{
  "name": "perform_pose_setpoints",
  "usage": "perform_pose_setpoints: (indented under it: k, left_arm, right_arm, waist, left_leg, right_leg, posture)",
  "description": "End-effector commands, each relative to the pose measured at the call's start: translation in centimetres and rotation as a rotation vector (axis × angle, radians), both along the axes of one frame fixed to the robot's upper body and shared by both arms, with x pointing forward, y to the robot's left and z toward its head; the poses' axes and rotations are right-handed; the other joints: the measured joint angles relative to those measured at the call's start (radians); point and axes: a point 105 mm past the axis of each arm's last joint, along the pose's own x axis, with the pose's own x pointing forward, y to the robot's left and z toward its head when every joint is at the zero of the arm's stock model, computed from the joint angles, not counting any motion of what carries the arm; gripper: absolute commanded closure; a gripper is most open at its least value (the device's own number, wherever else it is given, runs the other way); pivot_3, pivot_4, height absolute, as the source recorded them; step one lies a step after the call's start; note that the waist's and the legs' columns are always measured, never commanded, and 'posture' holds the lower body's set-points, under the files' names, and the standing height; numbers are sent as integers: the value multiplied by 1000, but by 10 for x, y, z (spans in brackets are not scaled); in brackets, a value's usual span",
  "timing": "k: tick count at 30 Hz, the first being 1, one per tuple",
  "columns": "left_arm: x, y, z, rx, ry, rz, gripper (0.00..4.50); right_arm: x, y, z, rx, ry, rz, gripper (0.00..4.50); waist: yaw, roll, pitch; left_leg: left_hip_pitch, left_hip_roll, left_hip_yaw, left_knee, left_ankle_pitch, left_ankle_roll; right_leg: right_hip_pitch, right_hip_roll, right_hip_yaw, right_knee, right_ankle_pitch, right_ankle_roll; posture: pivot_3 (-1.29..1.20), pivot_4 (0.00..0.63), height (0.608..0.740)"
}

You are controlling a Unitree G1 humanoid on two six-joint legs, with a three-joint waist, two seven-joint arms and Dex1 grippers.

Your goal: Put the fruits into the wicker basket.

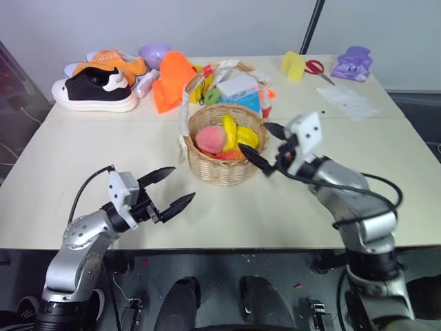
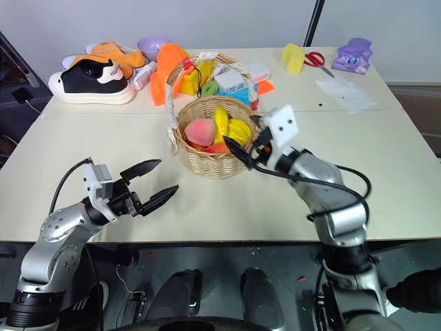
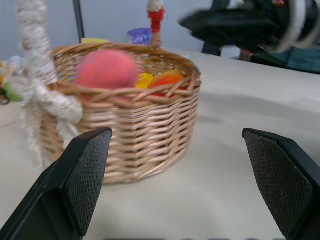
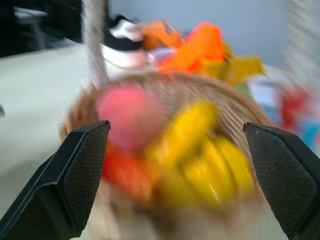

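Observation:
The wicker basket (image 1: 222,167) stands mid-table, its taped handle arching above it. Inside lie a pink-red peach (image 1: 211,138), an orange-red fruit (image 1: 231,155) low at the front, and yellow bananas (image 1: 242,134). My right gripper (image 1: 253,137) hangs open at the basket's right rim, one finger over the fruit, and holds nothing. In the right wrist view the peach (image 4: 130,115) and bananas (image 4: 200,150) lie just beyond its fingers. My left gripper (image 1: 181,185) is open and empty above the table, to the front left of the basket (image 3: 145,135) and clear of it.
Behind the basket sit a white box (image 1: 238,86), an orange cloth (image 1: 171,79), a black shoe (image 1: 96,89), an orange shoe (image 1: 110,63) and a purple bowl (image 1: 153,54). Far right: yellow block (image 1: 293,65), scissors (image 1: 315,67), purple item (image 1: 353,63), paper (image 1: 351,102).

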Motion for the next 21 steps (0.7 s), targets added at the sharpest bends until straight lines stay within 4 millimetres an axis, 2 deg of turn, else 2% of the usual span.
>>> perform_pose_setpoints:
  k: [1, 8, 12, 17, 21]
  left_arm:
    - [2, -1, 11, 11, -51, -31, 0]
    - [5, 2, 14, 28, -54, -54, 0]
    - [6, 2, 19, 36, -72, -53, 0]
    - [7, 3, 20, 43, -83, -31, 0]
    - [7, 4, 20, 39, -83, -15, 0]
  right_arm:
    - [8, -30, 21, 4, -114, -202, 64]
    - [12, -17, 10, 43, -108, -235, 64]
    - [28, -8, 22, 65, -140, -238, 64]
    - [50, 9, 25, 47, -150, -198, 64]
    - [61, 13, 30, 58, -166, -180, 64]
  waist:
    - [-3, 0, 0]
    - [-2, 0, 0]
    - [-2, 0, 0]
    - [-2, 0, 0]
    - [0, 0, 0]
  left_leg:
    - [1, 0, 1, 0, 0, 0]
    - [1, 2, 0, 0, 0, 0]
    - [0, 2, 0, 0, 0, 0]
    - [0, 1, 1, 0, 0, 0]
    - [0, 1, 0, -1, 0, 0]
  right_leg:
    - [0, 1, 0, 0, 0, -1]
    - [-1, 5, 0, 1, 1, -2]
    - [-1, 4, 0, 1, 1, -1]
    - [-1, 3, 0, 1, 1, -1]
    - [-1, 3, 0, 1, 3, 2]
  posture:
    - [0, 150, 740]
    - [0, 150, 740]
    - [0, 150, 740]
    - [0, 150, 740]
    - [0, 150, 740]
